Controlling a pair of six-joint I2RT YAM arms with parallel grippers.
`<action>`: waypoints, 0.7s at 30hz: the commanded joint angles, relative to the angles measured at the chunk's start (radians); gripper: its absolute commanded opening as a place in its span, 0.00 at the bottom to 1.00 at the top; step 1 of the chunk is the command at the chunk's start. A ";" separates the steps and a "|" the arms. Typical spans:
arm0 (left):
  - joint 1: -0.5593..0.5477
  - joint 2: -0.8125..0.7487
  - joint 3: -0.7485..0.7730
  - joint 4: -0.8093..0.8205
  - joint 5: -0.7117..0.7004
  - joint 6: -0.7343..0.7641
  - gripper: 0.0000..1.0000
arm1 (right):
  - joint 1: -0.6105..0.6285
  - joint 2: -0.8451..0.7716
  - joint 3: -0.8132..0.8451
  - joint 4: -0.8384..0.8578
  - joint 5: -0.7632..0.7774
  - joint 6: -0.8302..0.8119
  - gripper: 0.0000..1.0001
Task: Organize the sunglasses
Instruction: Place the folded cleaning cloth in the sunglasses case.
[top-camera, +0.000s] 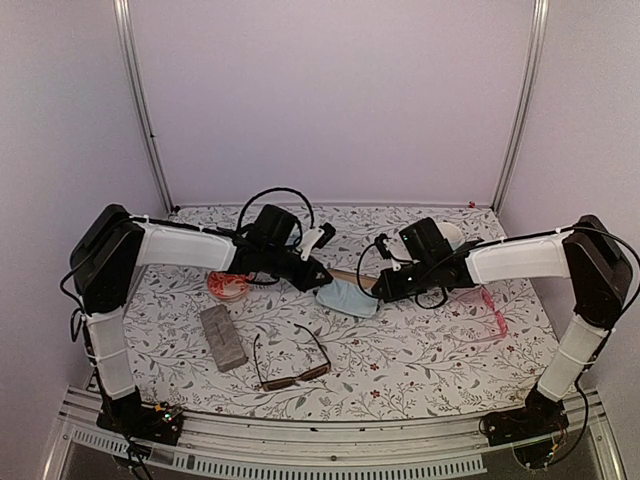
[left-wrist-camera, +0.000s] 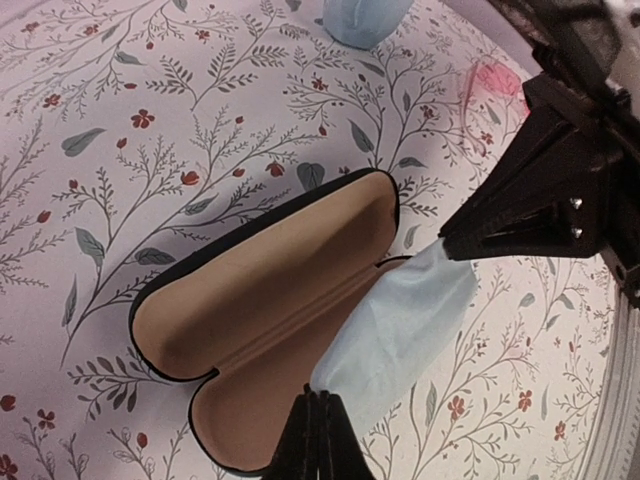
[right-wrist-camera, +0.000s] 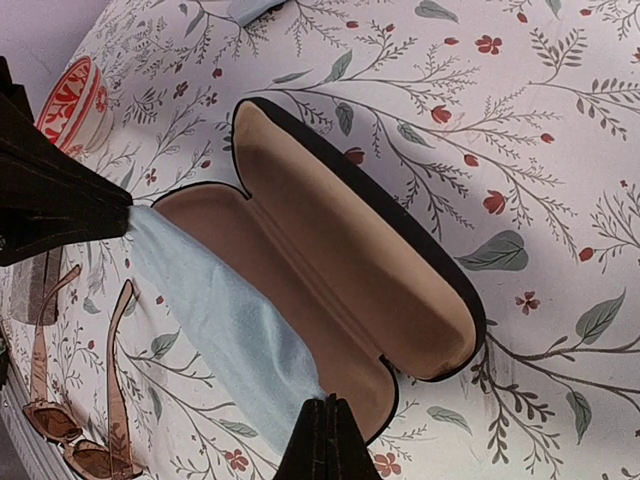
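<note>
Mid-table, over open case (left-wrist-camera: 250, 300): left gripper (left-wrist-camera: 318, 410) and right gripper (right-wrist-camera: 325, 412) each pinch a cloth (left-wrist-camera: 395, 325) end. Move both ends together, taut, clear of the rim.

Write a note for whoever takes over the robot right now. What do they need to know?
Left tool: shut on one end of the blue cloth.
Right tool: shut on the other end.
The cloth stretches across one half of the open black case.
Brown glasses: unfolded, at the near side. Pink glasses: far right. Grey case: closed, on the left.
Done: black case open.
Left: neither pair is in a case yet.
</note>
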 joint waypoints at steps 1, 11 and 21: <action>0.016 0.055 0.030 0.000 0.009 0.003 0.00 | -0.014 0.024 0.035 0.013 -0.002 -0.014 0.00; 0.027 0.075 0.047 0.002 0.015 -0.008 0.00 | -0.021 0.053 0.056 0.012 -0.005 -0.013 0.00; 0.033 0.108 0.079 -0.012 0.027 -0.007 0.00 | -0.025 0.075 0.067 0.008 -0.011 -0.017 0.00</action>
